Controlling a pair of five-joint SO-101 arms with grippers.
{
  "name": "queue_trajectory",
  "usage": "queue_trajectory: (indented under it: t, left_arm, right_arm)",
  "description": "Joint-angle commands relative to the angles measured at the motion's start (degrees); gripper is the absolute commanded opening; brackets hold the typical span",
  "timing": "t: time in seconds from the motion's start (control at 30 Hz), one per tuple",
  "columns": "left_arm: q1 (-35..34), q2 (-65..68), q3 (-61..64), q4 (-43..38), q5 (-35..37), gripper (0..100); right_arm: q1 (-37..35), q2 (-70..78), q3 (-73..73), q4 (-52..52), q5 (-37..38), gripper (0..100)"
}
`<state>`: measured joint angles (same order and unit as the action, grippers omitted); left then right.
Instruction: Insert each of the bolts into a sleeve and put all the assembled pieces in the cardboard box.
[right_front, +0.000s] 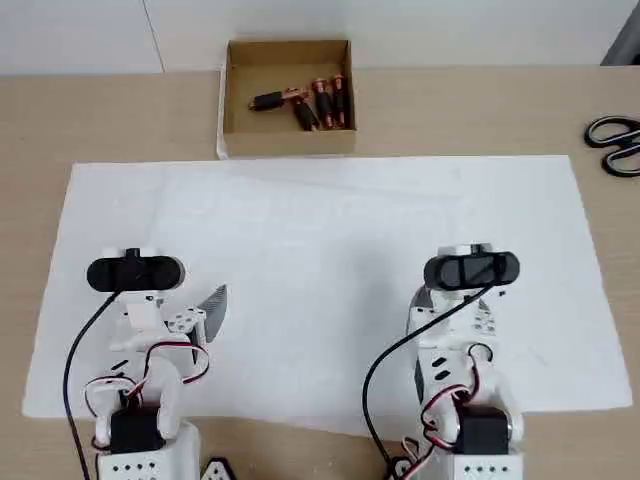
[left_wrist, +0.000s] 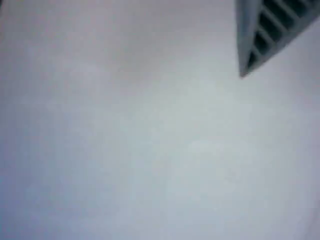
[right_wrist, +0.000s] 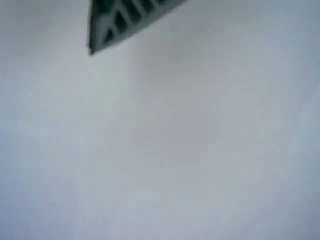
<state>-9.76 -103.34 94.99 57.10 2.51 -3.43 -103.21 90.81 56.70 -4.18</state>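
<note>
The cardboard box (right_front: 232, 100) stands at the table's far edge, left of centre. Inside it lie several copper bolts in black sleeves (right_front: 318, 103), bunched toward its right half. Both arms are folded back at the near edge, far from the box. My left gripper (right_front: 214, 304) (left_wrist: 243, 71) hangs low over the white paper, open and holding nothing. My right gripper (right_front: 426, 300) (right_wrist: 91, 48) sits mostly under its camera housing, also just above the paper, open with nothing in it.
A large white paper sheet (right_front: 330, 250) covers the middle of the wooden table. Black-handled scissors (right_front: 614, 144) lie at the far right edge, off the paper.
</note>
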Motion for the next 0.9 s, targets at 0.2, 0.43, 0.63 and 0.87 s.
queue_trajectory:
  t: [0.2, 0.43, 0.63, 0.87]
  left_arm:
    - [0.09, -0.44, -0.13, -1.32, 0.0, 31]
    - [0.09, -0.44, -0.13, -1.32, 0.0, 31]
    - [0.09, -0.44, -0.13, -1.32, 0.0, 31]
    - [0.09, -0.44, -0.13, -1.32, 0.0, 31]
  right_arm:
    - [0.13, -0.75, 5.1, -2.24, 0.26, 20.0]
    - [0.13, -0.75, 5.36, -3.38, 0.35, 20.0]
    - [0.13, -0.75, 5.36, -3.38, 0.35, 20.0]
    - [0.13, -0.75, 5.36, -3.38, 0.35, 20.0]
